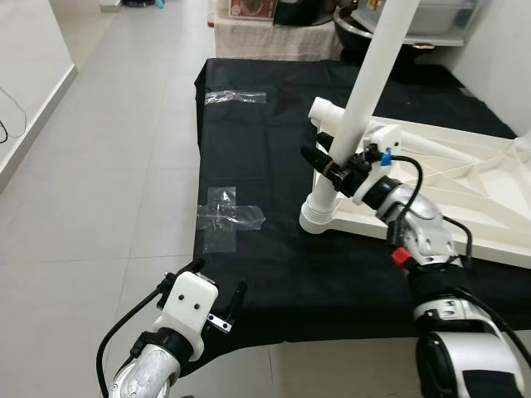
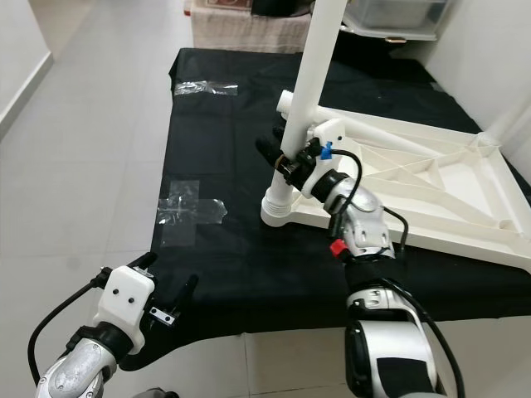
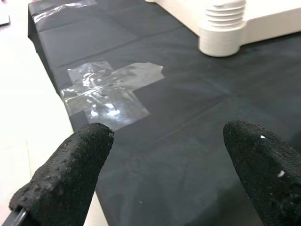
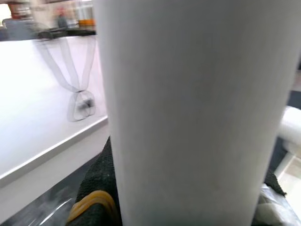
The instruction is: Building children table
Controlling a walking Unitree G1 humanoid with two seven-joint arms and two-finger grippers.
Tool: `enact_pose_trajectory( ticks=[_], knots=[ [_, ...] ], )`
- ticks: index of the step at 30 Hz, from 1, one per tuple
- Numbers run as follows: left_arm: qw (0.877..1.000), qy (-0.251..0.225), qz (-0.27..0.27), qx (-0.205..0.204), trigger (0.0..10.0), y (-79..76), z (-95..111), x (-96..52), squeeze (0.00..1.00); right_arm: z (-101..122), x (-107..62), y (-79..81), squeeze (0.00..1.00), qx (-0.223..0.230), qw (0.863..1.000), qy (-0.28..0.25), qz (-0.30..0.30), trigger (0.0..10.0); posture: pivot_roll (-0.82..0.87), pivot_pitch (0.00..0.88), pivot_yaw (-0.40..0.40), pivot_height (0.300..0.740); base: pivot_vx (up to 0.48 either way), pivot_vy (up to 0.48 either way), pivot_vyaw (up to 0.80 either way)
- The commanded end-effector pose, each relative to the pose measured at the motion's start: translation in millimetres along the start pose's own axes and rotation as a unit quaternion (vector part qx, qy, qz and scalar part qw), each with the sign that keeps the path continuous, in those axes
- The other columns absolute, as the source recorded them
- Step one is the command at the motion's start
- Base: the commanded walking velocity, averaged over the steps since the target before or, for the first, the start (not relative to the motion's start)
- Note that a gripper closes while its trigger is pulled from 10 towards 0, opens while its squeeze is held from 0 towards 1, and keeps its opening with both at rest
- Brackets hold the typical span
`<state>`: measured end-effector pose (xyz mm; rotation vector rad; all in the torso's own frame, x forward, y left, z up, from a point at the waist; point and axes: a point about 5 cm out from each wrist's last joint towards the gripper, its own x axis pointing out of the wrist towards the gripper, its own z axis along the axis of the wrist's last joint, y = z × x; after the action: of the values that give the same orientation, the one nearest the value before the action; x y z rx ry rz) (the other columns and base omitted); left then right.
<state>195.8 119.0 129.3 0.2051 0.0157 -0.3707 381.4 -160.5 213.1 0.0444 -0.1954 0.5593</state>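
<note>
Now the right gripper (image 1: 325, 159) is clamped on a long white table leg (image 1: 372, 76), which tilts up and to the right from the threaded corner socket (image 1: 316, 214) of the upturned white tabletop (image 1: 465, 178). That tabletop lies on the right part of a table covered with a black cloth. Near left, the left gripper (image 1: 217, 292) hovers over the cloth's near edge, fingers (image 3: 70, 167) apart, close to a patch of clear tape (image 1: 227, 218).

My right claw (image 1: 330, 162) pressed its rough black pads against the leg (image 1: 377, 62), smooth matt white plastic. The tabletop (image 1: 465, 178) looked the same ribbed white plastic. Under it lay a matt black cloth (image 1: 265, 257) with shiny, crinkled clear tape (image 1: 228, 217). The floor (image 1: 108, 166) to the left was glossy grey tile.
</note>
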Motion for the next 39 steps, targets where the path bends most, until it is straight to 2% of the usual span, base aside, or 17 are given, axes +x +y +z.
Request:
enact_pose_trajectory(
  ticks=[1,3,4,5,6,10,12,14,17,18,20,21,23,29,32,34,39],
  knots=[
    [1.0,0.008,-0.011,0.002,10.0,-2.9,-2.6,-3.3,0.0,-38.0,-15.2,-11.7,0.0,0.031,0.991,0.072,-0.105,0.0,0.15,0.135,-0.084,0.74,0.0,0.0,0.0],
    [1.0,0.008,-0.011,0.002,10.0,-2.9,-2.6,-3.3,0.0,-38.0,-15.2,-11.7,0.0,0.031,0.991,0.072,-0.105,0.0,0.15,0.135,-0.084,0.74,0.0,0.0,0.0],
    [1.0,0.009,-0.013,0.001,10.0,-3.1,-3.2,-3.6,0.0,-38.7,-17.5,-17.5,0.0,0.007,0.978,0.079,-0.195,0.0,0.15,0.13,-0.083,0.74,0.0,0.0,0.0],
    [1.0,0.009,-0.013,0.001,10.0,-3.1,-3.2,-3.6,0.0,-38.7,-17.5,-17.5,0.0,0.007,0.978,0.079,-0.195,0.0,0.15,0.13,-0.083,0.74,0.0,0.0,0.0],
    [1.0,0.01,-0.015,0.001,10.0,-3.3,-3.4,-3.5,0.0,-37.8,-22.8,-19.4,0.0,-0.011,0.957,0.081,-0.277,0.0,0.15,0.13,-0.085,0.74,0.0,0.0,0.0],
    [1.0,0.01,-0.016,0.001,10.0,-3.2,-3.2,-3.3,0.0,-32.3,-27.5,-13.6,0.0,-0.036,0.933,0.075,-0.35,0.0,0.15,0.129,-0.089,0.74,0.0,0.0,0.0],
    [1.0,0.011,-0.016,0.0,10.0,-3.3,-3.9,-3.5,0.0,-30.7,-25.1,0.8,0.0,-0.026,0.905,0.071,-0.419,0.0,0.15,0.129,-0.088,0.74,0.0,0.0,0.0],
    [1.0,0.011,-0.016,-0.001,10.0,-3.4,-4.1,-3.4,0.0,-30.4,-23.6,7.5,0.0,-0.018,0.892,0.069,-0.446,0.0,0.15,0.129,-0.088,0.74,0.0,0.0,0.0],
    [1.0,0.011,-0.018,-0.002,10.0,-4.3,-3.8,-3.2,0.0,-28.6,-6.3,35.2,0.0,-0.002,0.855,0.06,-0.514,0.0,0.16,0.133,-0.095,0.74,0.0,0.0,0.0],
    [1.0,0.011,-0.018,-0.002,10.0,-4.3,-3.8,-3.2,0.0,-28.6,-6.3,35.2,0.0,-0.002,0.855,0.06,-0.514,0.0,0.16,0.133,-0.095,0.74,0.0,0.0,0.0],
    [1.0,0.011,-0.018,-0.003,10.0,-5.3,-3.5,-2.9,0.0,-28.2,9.7,52.5,0.0,0.021,0.827,0.063,-0.559,0.0,0.17,0.135,-0.099,0.74,0.0,0.0,0.0],
    [1.0,0.011,-0.018,-0.003,10.0,-5.3,-3.5,-2.9,0.0,-28.2,9.7,52.5,0.0,0.021,0.827,0.063,-0.559,0.0,0.17,0.135,-0.099,0.74,0.0,0.0,0.0],
    [1.0,0.011,-0.018,-0.005,10.0,-6.1,-3.3,-2.8,0.0,-27.1,21.4,68.8,0.0,0.048,0.805,0.068,-0.588,0.0,0.17,0.135,-0.101,0.74,0.0,0.0,0.0],
    [1.0,0.011,-0.019,-0.007,10.0,-7.7,-2.8,-2.9,0.0,-29.1,25.3,86.1,0.0,0.071,0.786,0.093,-0.607,0.0,0.18,0.141,-0.11,0.74,0.0,0.0,0.0],
    [1.0,0.011,-0.019,-0.008,10.0,-7.7,-2.8,-3.0,0.0,-28.6,25.4,86.0,0.0,0.072,0.788,0.091,-0.604,0.0,0.17,0.142,-0.109,0.74,0.0,0.0,0.0],
    [1.0,0.012,-0.019,-0.01,10.0,-7.5,-3.3,-2.7,0.0,-23.8,28.4,85.3,0.0,0.068,0.807,0.075,-0.582,10.0,0.16,0.144,-0.108,0.74,0.0,0.0,0.0],
    [1.0,0.012,-0.021,-0.011,10.0,-7.2,-3.6,-1.4,0.0,-17.3,33.9,84.8,0.0,0.068,0.828,0.054,-0.555,10.0,0.16,0.148,-0.102,0.74,0.0,0.0,0.0]
  ],
)
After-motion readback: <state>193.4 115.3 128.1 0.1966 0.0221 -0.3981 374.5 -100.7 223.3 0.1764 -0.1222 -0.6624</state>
